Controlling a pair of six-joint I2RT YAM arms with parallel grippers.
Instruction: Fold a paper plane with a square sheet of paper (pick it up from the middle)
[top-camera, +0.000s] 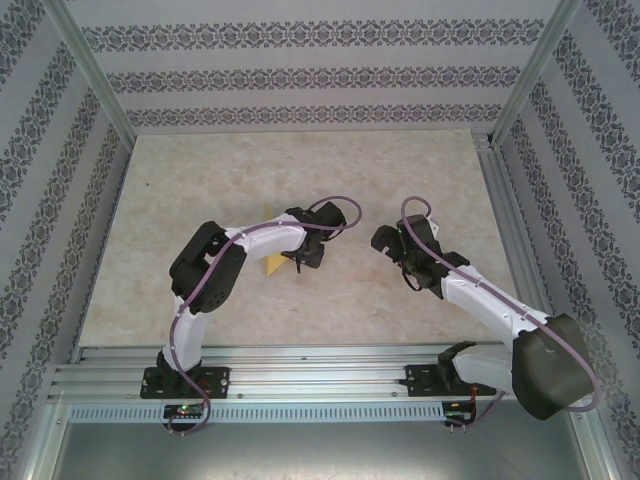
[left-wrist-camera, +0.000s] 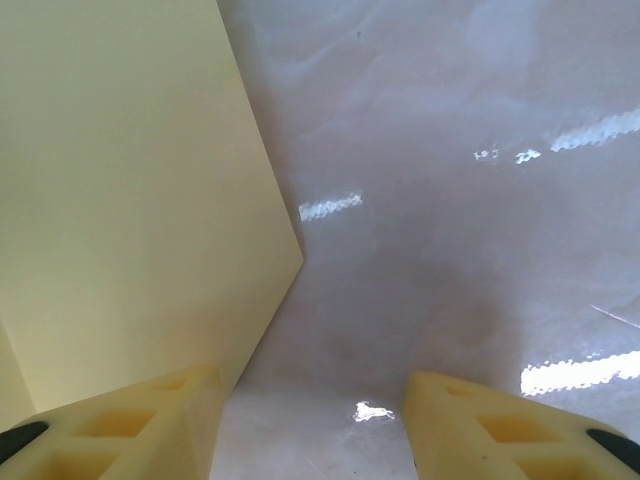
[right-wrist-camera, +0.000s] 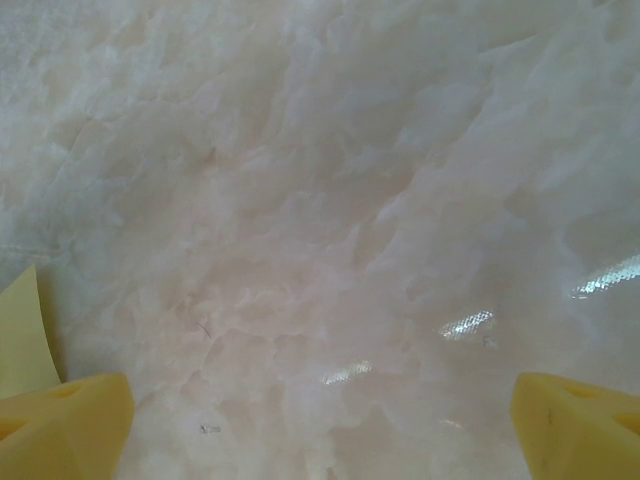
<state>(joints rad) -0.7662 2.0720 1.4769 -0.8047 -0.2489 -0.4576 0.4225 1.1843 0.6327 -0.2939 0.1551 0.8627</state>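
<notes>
The left gripper (left-wrist-camera: 312, 400) holds its fingers apart over bare table (left-wrist-camera: 450, 250), clamping nothing. The yellow sheet of paper (left-wrist-camera: 130, 200) lies flat at its 10 o'clock, one edge running down beside the left finger. At 3 o'clock in the top view, the right gripper (right-wrist-camera: 320, 395) gapes wide, empty.

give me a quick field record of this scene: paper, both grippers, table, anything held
paper: yellow sheet lying on the table, one angled corner showing; whole outline cannot be told
left gripper: open, bare table between its fingers, the sheet's edge beside one finger
right gripper: open wide above bare table, a sliver of the sheet at the left edge of its wrist view
table: pale marbled surface, glossy
held: nothing in either gripper
fold stage: cannot tell from these views
</notes>
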